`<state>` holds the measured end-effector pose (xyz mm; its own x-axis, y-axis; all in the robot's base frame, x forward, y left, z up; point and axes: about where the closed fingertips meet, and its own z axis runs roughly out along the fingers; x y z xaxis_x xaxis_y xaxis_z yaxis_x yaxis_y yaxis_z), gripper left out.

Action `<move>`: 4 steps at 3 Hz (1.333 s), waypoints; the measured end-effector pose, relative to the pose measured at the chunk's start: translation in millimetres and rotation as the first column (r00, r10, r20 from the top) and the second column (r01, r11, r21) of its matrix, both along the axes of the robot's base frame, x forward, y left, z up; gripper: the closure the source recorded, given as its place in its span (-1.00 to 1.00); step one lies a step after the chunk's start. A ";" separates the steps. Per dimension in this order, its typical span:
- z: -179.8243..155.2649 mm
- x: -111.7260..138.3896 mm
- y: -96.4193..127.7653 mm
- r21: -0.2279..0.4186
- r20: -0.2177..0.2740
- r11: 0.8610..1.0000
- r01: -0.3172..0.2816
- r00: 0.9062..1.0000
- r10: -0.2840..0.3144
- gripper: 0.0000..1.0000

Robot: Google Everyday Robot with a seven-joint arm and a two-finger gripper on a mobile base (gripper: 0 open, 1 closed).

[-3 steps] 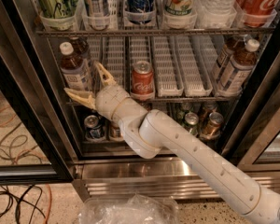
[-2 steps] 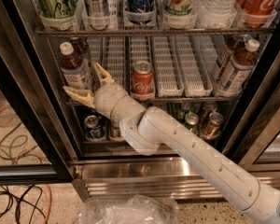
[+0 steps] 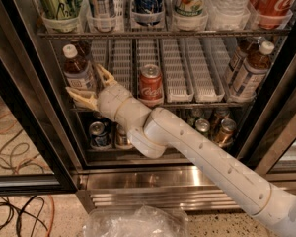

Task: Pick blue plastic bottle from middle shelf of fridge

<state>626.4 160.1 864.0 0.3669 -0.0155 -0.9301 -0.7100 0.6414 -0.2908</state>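
The fridge (image 3: pixel 163 181) stands open. At the far left of its middle shelf (image 3: pixel 177 78), the hand (image 3: pixel 90 86) has crept slightly closer to the blue plastic bottle (image 3: pixel 77 69). Its fingers are still spread wide and hold nothing, so closing on the bottle looks next.

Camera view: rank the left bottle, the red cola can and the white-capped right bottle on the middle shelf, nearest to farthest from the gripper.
1. The blue plastic bottle, left end, just by the open gripper.
2. The red cola can, mid-shelf, right of the gripper.
3. The white-capped bottle, far right end.
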 end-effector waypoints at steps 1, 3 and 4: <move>-1.1 5.0 4.8 0.002 -0.012 1.000 -0.013 1.000 0.013 -0.34; -4.6 17.5 10.6 0.044 -0.064 0.999 -0.010 0.998 0.013 -0.36; -4.6 17.6 10.6 0.044 -0.064 0.999 -0.010 0.998 0.013 0.16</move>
